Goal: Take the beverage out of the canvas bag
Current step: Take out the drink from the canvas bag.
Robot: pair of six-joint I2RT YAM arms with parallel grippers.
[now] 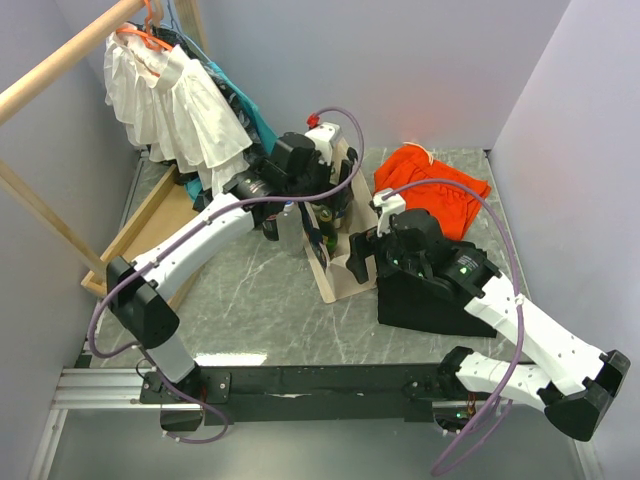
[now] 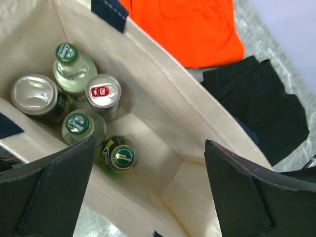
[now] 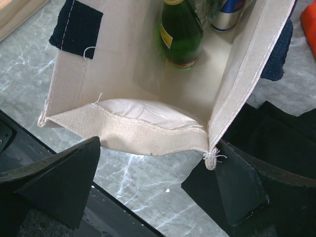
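Marbled tabletop: left jaws gape over the canvas bag, right jaws released at its end. Best descend straight, closing on the dark green bottle.

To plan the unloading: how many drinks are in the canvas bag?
5, at one end of the canvas bag: a pale bottle, a silver can beside it, a red-tabbed can, a second pale bottle, and a dark green bottle nearest the empty end. Others may be hidden.
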